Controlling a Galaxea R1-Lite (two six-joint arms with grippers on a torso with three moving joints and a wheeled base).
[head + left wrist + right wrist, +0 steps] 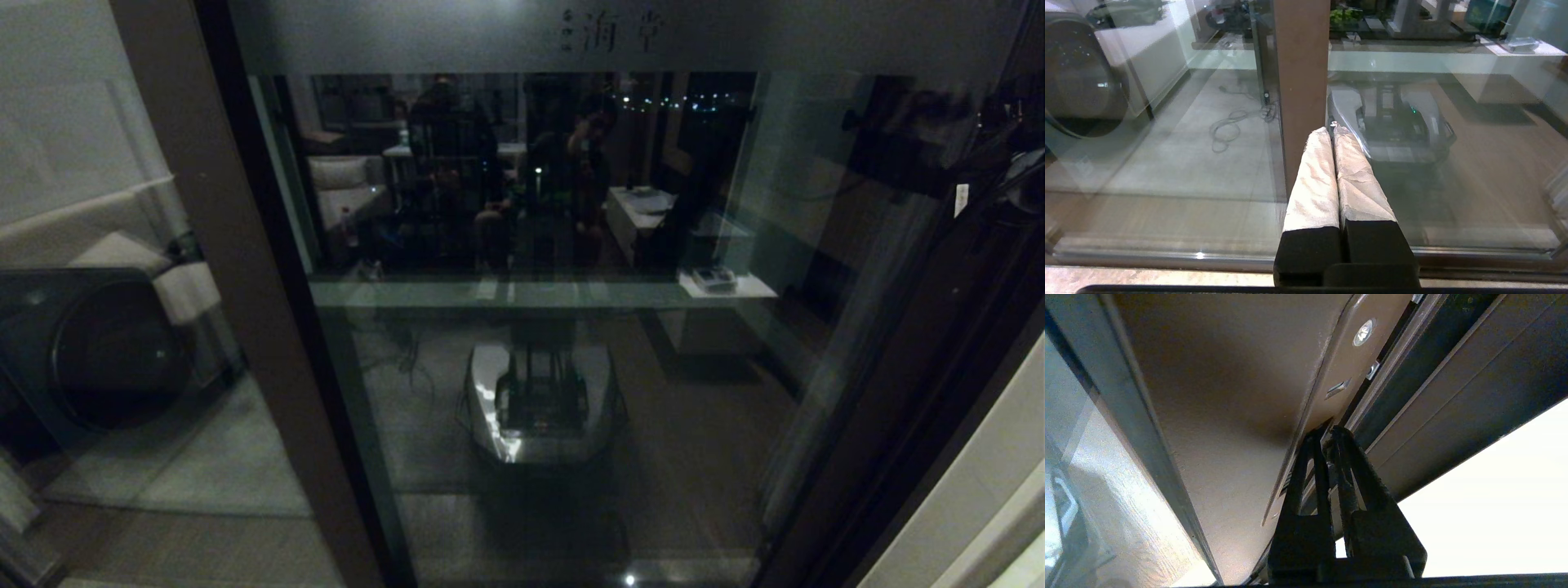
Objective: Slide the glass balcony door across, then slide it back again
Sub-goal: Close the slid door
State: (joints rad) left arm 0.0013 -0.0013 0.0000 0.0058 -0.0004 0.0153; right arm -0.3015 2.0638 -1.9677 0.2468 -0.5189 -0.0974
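Directly ahead of the robot, the glass balcony door [555, 343] fills most of the head view, its clear pane framed in dark brown, with a frosted band [620, 37] carrying small characters across the top. The door's left stile [245, 269] runs tilted down the picture, and its right stile [922, 392] slants along the far side next to a pale wall [988, 506]. The pane reflects the robot's own base [540, 404] and a dim room with a seated figure behind it. Beyond the left stile, through the neighbouring glass, a dark round-fronted machine [98, 351] stands on a light tiled floor, and a loose cable [1237, 122] lies on those tiles near the stile's foot. The left gripper [1332, 130] hangs low in front of the door, its two white-wrapped fingers [1314, 179] pressed together with nothing between them, tips close to the left stile just above the bottom track. The right gripper [1327, 435] is at the door's right stile, its black fingers [1306, 473] drawn narrow and side by side, tips set into the slim recessed handle [1339, 375], near a screw [1364, 332] in the brown metal.
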